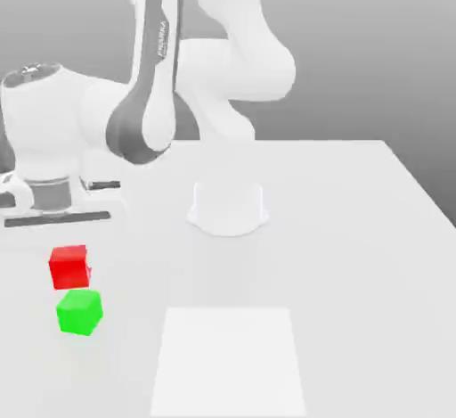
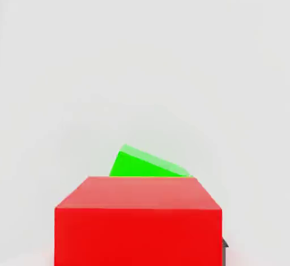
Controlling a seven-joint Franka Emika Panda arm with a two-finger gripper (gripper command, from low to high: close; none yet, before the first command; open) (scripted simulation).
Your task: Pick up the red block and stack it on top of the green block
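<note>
While the red block [image 1: 69,266] sits lifted just above and slightly behind the green block [image 1: 79,311] at the exterior view's left edge of the worktop [image 1: 356,229], I judge the step in hand to be the carry and placement. The end effector [image 1: 53,220] is closed down tight on the red block, which shows close against the hand camera. To do this well I would bring the red cube squarely over the green one before lowering, since they look offset rather than stacked, then descend slowly and let go only once the faces meet. The green block [image 2: 147,164] appears turned relative to the red block [image 2: 138,220] in the hand view, so I would match that twist or accept overhanging corners. That view gives me the alignment between the cubes; the exterior view gives me the height gap and the arm's [image 1: 151,95] posture.
</note>
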